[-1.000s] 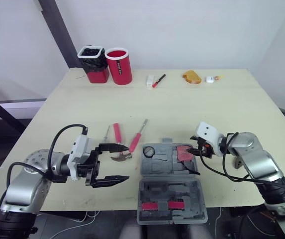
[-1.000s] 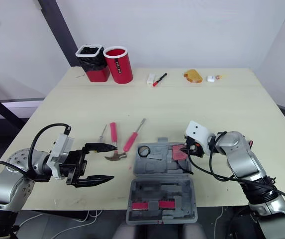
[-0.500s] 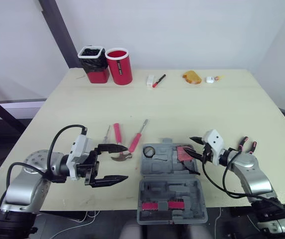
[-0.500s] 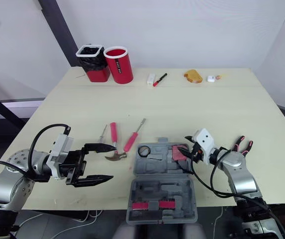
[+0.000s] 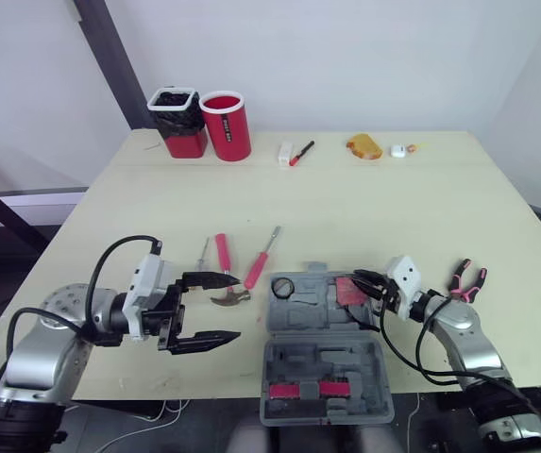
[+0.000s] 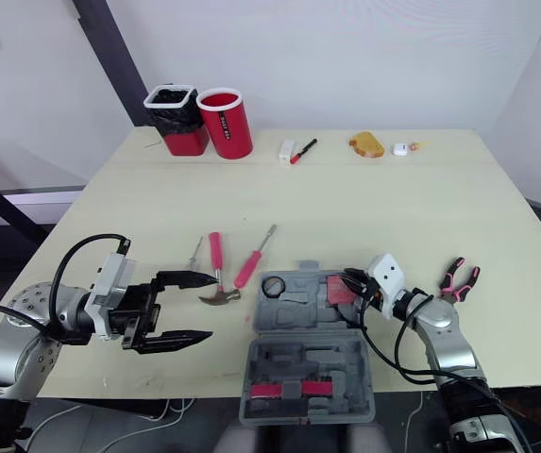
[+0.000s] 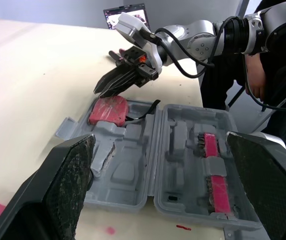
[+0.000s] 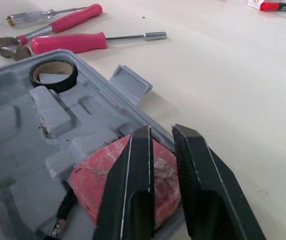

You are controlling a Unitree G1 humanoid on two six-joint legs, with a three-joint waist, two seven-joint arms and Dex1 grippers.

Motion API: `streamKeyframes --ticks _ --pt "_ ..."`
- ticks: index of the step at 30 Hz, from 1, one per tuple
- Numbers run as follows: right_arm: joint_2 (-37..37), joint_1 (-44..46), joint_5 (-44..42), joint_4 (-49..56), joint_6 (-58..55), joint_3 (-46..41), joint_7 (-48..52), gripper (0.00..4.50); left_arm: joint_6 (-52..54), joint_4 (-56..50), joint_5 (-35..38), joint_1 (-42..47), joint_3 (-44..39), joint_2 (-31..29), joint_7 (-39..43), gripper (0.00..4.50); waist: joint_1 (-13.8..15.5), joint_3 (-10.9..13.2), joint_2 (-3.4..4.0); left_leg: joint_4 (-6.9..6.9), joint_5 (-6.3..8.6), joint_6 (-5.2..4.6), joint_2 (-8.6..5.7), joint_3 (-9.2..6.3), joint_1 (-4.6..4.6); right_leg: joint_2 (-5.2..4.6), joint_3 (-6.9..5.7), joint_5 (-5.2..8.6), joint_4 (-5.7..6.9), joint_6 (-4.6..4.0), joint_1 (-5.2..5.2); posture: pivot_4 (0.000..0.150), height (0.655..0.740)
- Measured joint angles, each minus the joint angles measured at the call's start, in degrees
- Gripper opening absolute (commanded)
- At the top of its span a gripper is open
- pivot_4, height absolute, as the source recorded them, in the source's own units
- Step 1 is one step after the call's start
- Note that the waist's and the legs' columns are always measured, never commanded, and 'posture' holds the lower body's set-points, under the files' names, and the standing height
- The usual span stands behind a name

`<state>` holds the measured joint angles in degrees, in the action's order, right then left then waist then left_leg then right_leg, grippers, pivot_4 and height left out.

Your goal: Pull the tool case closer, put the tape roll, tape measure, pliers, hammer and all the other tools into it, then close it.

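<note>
Seen from the head, the left gripper covers a patch of the pale table. The head of the pink-handled hammer lies just past its upper fingertip, and a pink-handled screwdriver lies a little beyond that. Its jaws gape wide and empty. The forearm lies low and level, aimed at the open grey plastic tool case.

The right forearm comes in low from the case's other side. The right gripper has its tips at the red tape measure, which lies in the case's tray; contact cannot be told. A black tape roll sits in the tray between the two grippers. Pink-handled pliers lie on the table behind the right wrist, outside the case.

In the left wrist view, that gripper's own fingers are cut off by the frame. They stand far apart, with the case lying between and beyond them.

In the right wrist view, that gripper's fingers hide the middle of the tape measure. Only a narrow slit parts them, and they grip nothing.
</note>
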<state>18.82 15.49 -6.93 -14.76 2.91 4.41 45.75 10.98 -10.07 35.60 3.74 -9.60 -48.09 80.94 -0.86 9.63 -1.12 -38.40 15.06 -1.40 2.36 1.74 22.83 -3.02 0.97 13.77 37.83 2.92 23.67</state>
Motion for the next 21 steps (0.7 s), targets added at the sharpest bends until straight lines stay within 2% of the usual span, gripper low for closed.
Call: streamKeyframes --ticks 11,18,21 --pt "-1.3 1.2 -0.13 -8.23 4.08 0.72 0.17 0.6 0.02 0.0 -0.04 -0.18 -0.03 0.0 -0.18 4.5 -0.02 -0.02 -0.02 0.0 0.0 0.0 0.0 0.03 -0.06 0.0 0.03 0.0 0.02 0.0 -0.02 0.15 0.7371" --pt "-1.02 3.23 0.93 -13.32 6.08 2.55 0.46 0.6 0.02 -0.06 -0.03 -1.36 -0.92 0.0 -0.25 4.5 -0.23 -0.37 -0.43 0.01 0.0 0.0 0.03 0.07 -0.33 0.01 0.08 0.01 0.04 -0.02 -0.2 0.15 0.7371" --pt "-0.5 4.71 2.99 -15.65 6.76 4.24 0.17 0.6 0.01 -0.08 -0.03 -2.01 -1.43 -0.02 -0.63 4.5 -0.27 -0.76 -0.66 0.09 0.0 0.0 0.07 0.08 -0.82 0.03 0.07 0.14 0.01 -0.25 -0.61 0.15 0.7371"
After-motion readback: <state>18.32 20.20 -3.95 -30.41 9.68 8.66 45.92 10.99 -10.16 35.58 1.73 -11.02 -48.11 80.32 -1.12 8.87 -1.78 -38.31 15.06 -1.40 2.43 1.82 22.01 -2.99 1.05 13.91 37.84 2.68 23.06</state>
